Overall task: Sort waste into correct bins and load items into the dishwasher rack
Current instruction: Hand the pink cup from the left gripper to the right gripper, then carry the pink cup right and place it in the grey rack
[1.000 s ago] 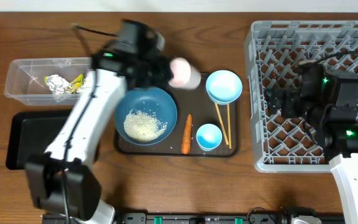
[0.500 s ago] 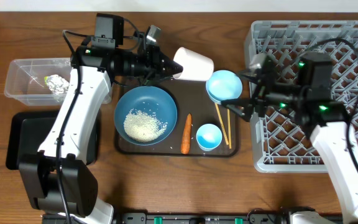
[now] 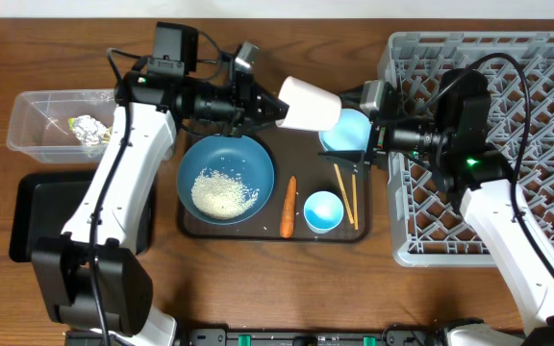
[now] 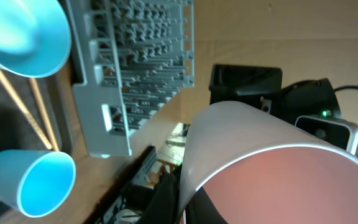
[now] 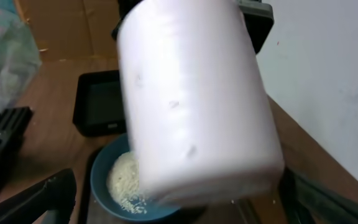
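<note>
Overhead, nearest us on the dark-brown serving tray (image 3: 258,233) lie the small light-blue bowl (image 3: 323,210), the small orange carrot (image 3: 289,205) and the pair of wooden chopsticks (image 3: 346,192). To their left, the wide dark-blue bowl (image 3: 192,154) holds the heap of white rice grains (image 3: 224,194). None of these has moved in the last second.

Farther back is the change. The left gripper (image 3: 275,104), clamped tight on the rim of the pink cup (image 3: 311,104), has carried it rightward. It now holds the cup on its side in the air over the tray's far edge, base pointing right. The right gripper (image 3: 362,125) has swung off the large grey plastic dishwasher rack (image 3: 546,58) and faces that base with its claw spread wide. From the right wrist the cup fills the gap between its jaws; we cannot tell whether they touch it.

We judge this a hand-over: the right claw must close before the left lets go, then the cup can go to the rack on the right. The bowls, chopsticks, rice and carrot are yet to be dealt with.
</note>
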`<state>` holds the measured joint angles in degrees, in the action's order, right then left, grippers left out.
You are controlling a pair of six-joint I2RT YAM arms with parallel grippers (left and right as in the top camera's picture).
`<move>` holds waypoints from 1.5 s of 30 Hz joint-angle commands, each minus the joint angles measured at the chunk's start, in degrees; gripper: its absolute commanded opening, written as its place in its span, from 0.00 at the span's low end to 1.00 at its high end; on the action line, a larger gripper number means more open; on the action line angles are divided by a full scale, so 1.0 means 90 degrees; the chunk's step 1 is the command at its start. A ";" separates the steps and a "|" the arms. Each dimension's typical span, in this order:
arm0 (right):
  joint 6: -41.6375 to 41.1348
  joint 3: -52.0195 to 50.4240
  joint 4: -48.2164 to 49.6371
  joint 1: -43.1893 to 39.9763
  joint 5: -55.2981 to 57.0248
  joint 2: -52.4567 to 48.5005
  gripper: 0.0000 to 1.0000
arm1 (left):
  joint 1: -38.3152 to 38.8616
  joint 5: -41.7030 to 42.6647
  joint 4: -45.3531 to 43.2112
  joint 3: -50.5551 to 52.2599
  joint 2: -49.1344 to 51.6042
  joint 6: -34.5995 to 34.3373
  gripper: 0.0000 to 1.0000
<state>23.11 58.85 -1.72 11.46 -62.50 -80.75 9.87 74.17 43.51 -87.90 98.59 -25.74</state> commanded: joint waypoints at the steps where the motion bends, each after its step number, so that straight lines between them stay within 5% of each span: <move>1: 0.0058 0.0080 0.0126 0.0165 0.0068 -0.0061 0.95 | 0.0228 0.0308 0.0027 -0.0051 0.0049 -0.0012 0.06; 13: 0.0058 0.0080 0.0466 0.0270 0.0114 -0.0066 0.77 | 0.0525 0.0158 0.0015 -0.0051 0.0049 -0.0010 0.06; 20: 0.0005 0.0080 0.0464 0.0270 0.0112 -0.0066 0.50 | 0.0520 0.0131 0.0012 -0.0051 0.0049 -0.0010 0.06; 30: -0.0335 0.0080 0.0452 0.0226 0.0112 -0.0066 0.42 | 0.0520 -0.0447 0.0010 -0.0051 0.0049 -0.0007 0.14; 35: -0.0809 0.0080 0.0413 0.0100 0.0253 -0.0066 0.41 | 0.0493 -0.1256 0.0012 -0.0051 0.0049 0.0051 0.14; 45: -0.2416 0.0083 -0.0452 -0.0896 0.1608 0.0168 0.19 | -0.0075 -0.3390 0.0323 -0.0051 0.0034 0.0070 0.10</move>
<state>7.46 58.81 -4.05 6.39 -53.28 -81.32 11.14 53.19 45.56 -88.07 98.67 -25.67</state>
